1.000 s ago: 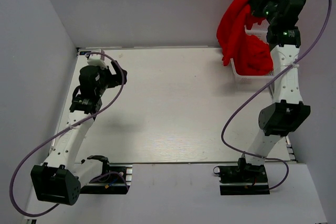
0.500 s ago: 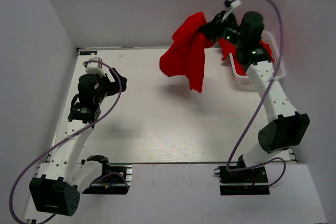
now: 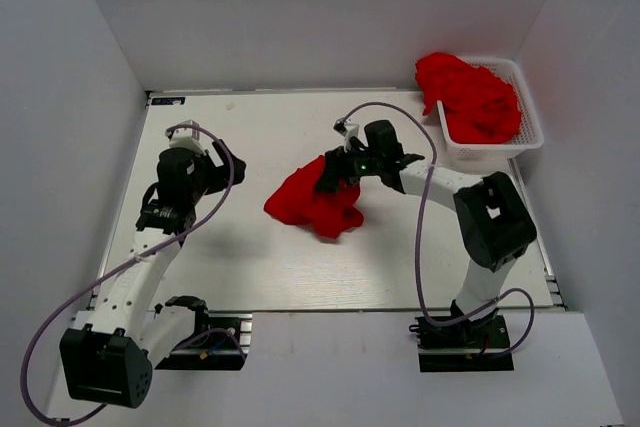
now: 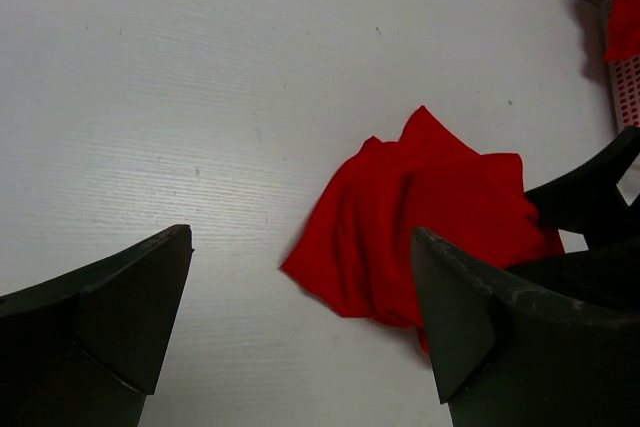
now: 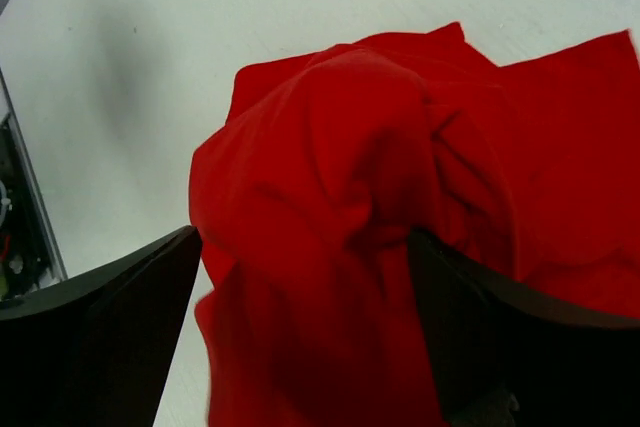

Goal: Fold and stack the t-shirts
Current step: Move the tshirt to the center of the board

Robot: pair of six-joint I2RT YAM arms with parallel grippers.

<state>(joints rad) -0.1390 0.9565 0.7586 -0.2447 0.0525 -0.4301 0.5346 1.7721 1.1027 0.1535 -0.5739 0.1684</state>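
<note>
I am looking into a robot lab cell: plain pale walls (image 3: 300, 17) enclose a white table (image 3: 250, 267), with a plastic basket (image 3: 495, 147) at 1 o'clock.

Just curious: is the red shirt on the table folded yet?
Not folded: the red shirt lies in a crumpled, creased heap.

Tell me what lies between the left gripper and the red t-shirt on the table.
Only bare table between left gripper and red t-shirt, per left wrist view.

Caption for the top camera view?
Right arm at a crumpled red shirt on the table; more shirts heaped in the basket.
</note>
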